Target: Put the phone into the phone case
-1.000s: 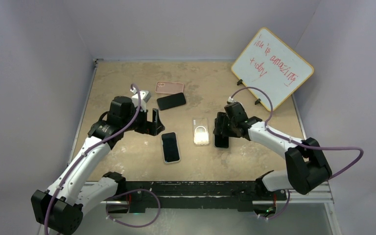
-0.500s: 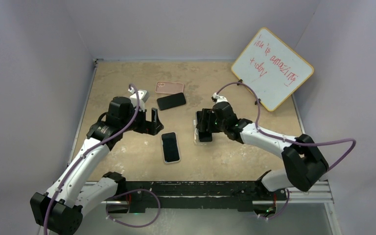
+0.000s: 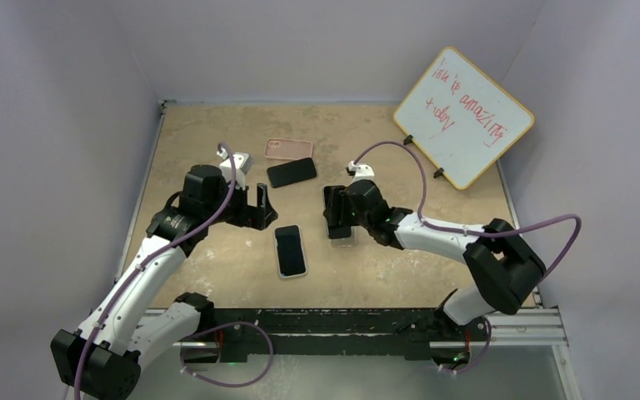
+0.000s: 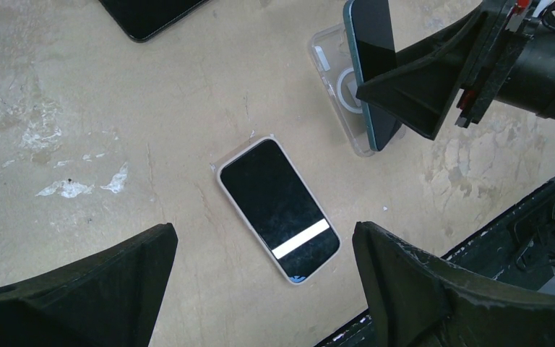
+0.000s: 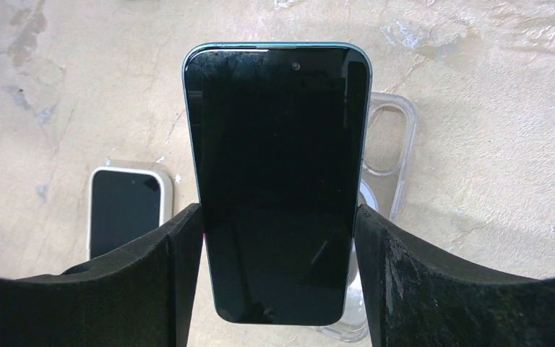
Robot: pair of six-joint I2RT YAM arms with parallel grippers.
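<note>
The right gripper [image 3: 338, 218] has swung left since a second ago. Then it stood to the right of the clear phone case [image 5: 391, 147], which lay fully in sight; now it hangs over the case and covers most of it from above. Its fingers [image 5: 177, 249] are closed on the long sides of the teal-edged phone [image 5: 278, 166], screen toward the wrist camera. The left gripper [image 3: 264, 208] has barely shifted and gapes wide, holding nothing.

The right wrist view shows the phone sitting left of the case's centre, with the case's camera cut-out peeking past its right edge. The left wrist view shows what that one cannot: the phone tilted on edge, its lower end down at the case, though I cannot tell if they touch. A white-cased phone [image 4: 278, 210] lies flat beneath the left gripper.

Bare table [image 3: 208, 133] stretches behind and to the left. A black phone [image 3: 292, 172] and a pink case [image 3: 289, 148] sit side by side, a whiteboard [image 3: 463, 117] well apart.
</note>
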